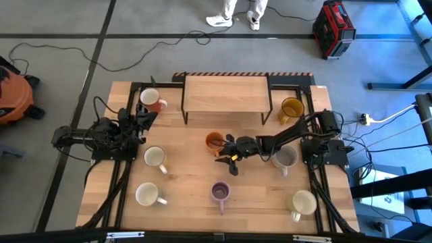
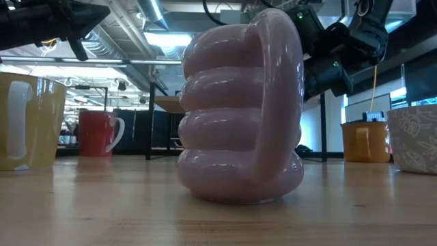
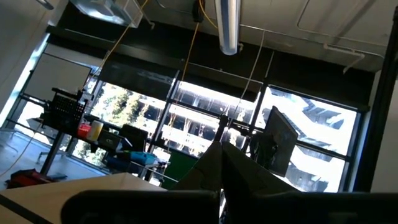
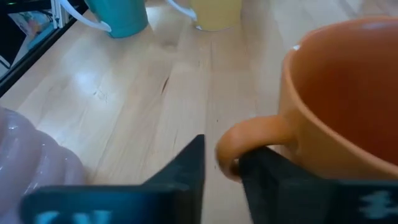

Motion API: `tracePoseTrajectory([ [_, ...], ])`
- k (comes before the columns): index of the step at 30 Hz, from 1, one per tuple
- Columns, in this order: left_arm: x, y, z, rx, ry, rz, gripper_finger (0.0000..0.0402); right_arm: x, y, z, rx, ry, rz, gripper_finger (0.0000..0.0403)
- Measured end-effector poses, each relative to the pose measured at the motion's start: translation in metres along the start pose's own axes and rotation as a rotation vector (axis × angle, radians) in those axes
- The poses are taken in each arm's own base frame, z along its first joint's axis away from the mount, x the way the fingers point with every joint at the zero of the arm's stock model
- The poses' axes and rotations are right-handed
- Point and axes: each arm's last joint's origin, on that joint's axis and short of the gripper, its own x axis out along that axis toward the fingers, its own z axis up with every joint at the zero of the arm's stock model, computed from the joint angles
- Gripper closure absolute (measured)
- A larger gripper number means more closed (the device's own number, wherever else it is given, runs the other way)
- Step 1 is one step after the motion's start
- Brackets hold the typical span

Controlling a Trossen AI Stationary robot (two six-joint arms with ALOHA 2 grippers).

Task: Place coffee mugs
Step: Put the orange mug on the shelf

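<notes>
orange mug (image 4: 339,99): cut off by edge, base hidden | purple mug (image 4: 31,155): only blurred side visible

Two dark jointed arms, black cables; right hand (image 1: 229,156) yellow-marked.

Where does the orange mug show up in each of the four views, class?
High view: orange mug at table centre, just in front of the wooden shelf, right pincer at its handle.
Low view: not visible.
Left wrist view: not in it.
Right wrist view: large, right side.
Shared landmark: the purple mug.
</notes>
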Motion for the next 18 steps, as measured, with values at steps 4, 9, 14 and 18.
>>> tracePoseTrajectory([
  [4, 0.0, 0.0, 0.0, 0.0, 0.0, 0.0, 0.0401, 0.0, 0.0, 0.001, -0.017, -0.007, 0.0, 0.0387],
  [9, 0.0, 0.0, 0.0, 0.001, 0.0, 0.0, 0.0401, 0.0, 0.0, 0.001, -0.027, -0.01, -0.025, 0.0378],
  [14, 0.0, 0.0, 0.0, 0.001, 0.001, -0.003, 0.0401, -0.005, 0.0, 0.008, -0.023, -0.024, -0.034, 0.0389],
  [18, 0.0, 0.0, 0.0, 0.002, 0.001, -0.006, 0.0401, -0.013, 0.002, 0.016, -0.05, -0.017, -0.043, 0.0392],
])
